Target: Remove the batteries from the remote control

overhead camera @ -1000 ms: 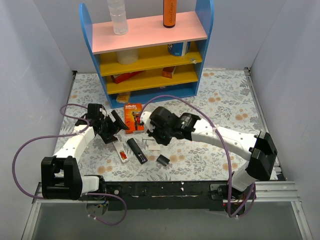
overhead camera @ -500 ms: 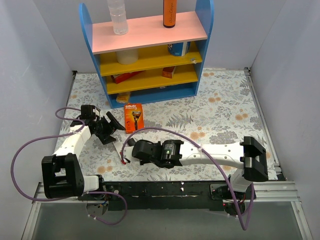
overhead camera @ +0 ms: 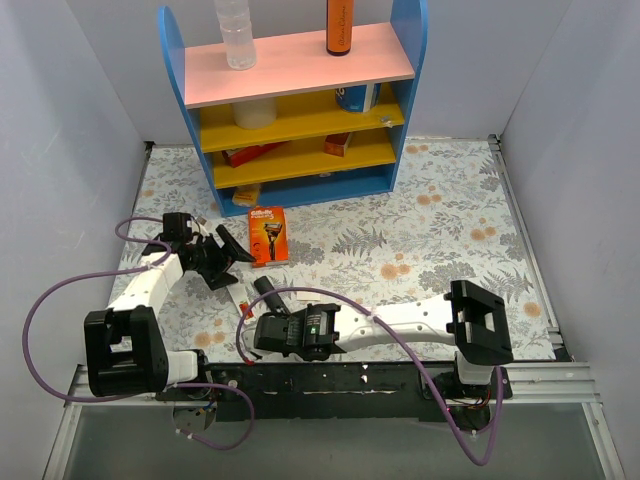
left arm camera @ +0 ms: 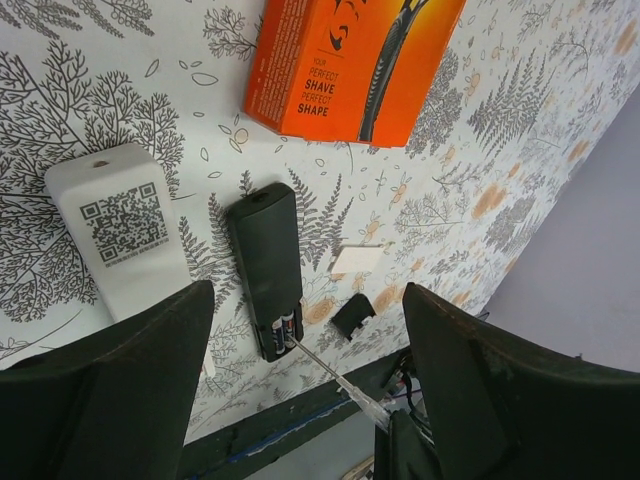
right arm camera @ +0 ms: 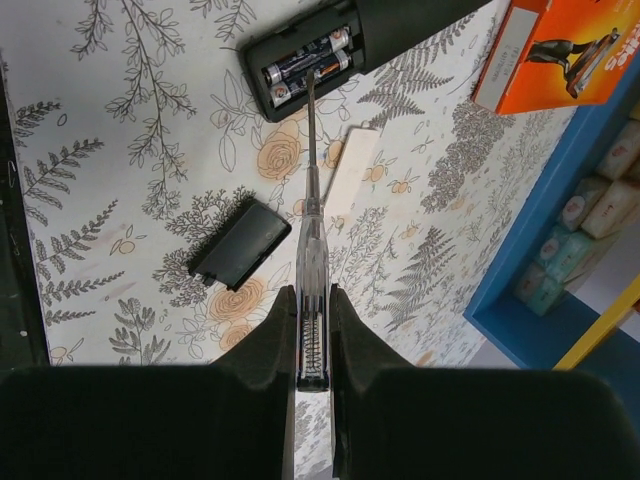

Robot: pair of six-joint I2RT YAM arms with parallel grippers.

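Running off-frame, the remote [right arm camera: 400, 20] — batteries [right arm camera: 300, 60] half-sunk, labels unreadable.

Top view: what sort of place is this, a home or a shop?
Likely a robot test booth: plain grey walls box in a floral-covered table, a left arm and right arm are bolted at its near edge, and a blue shelf stands at the back.

batteries [right arm camera: 305, 60]: two small cylinders, side by side in the open compartment
remote control [right arm camera: 400, 18]: black bar, flat on counter [right arm camera: 120, 150], back up
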